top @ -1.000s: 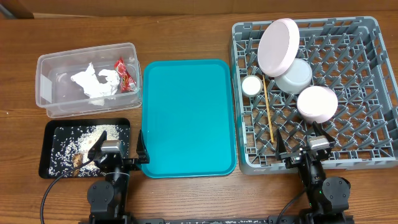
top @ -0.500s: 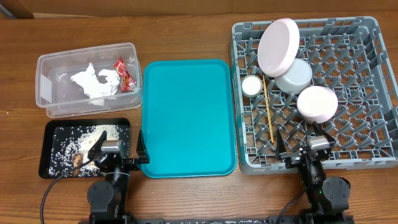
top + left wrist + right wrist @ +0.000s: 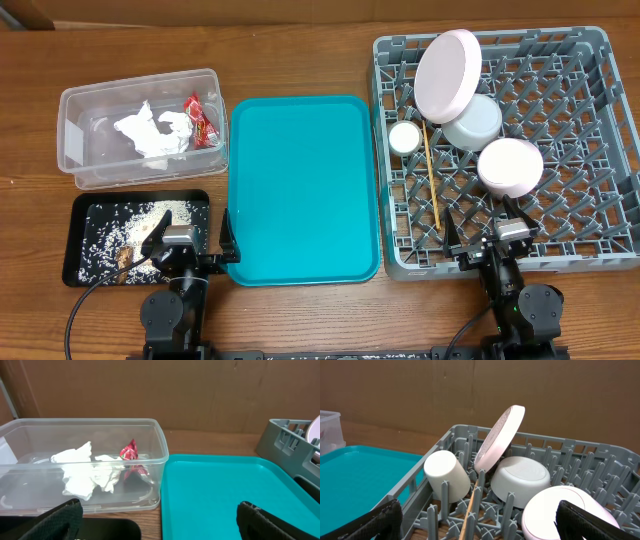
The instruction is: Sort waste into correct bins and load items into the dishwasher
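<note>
The clear tub holds crumpled white napkins and a red wrapper; they also show in the left wrist view. The black tray holds rice scraps. The grey dish rack holds the pink plate on edge, the grey-white bowl, the pink bowl, the white cup and chopsticks. My left gripper is open and empty at the front, between black tray and teal tray. My right gripper is open and empty at the rack's front edge.
A large teal serving tray lies between the bins and the rack, with nothing on it. Bare wooden table runs along the back. A brown cardboard wall stands behind the table.
</note>
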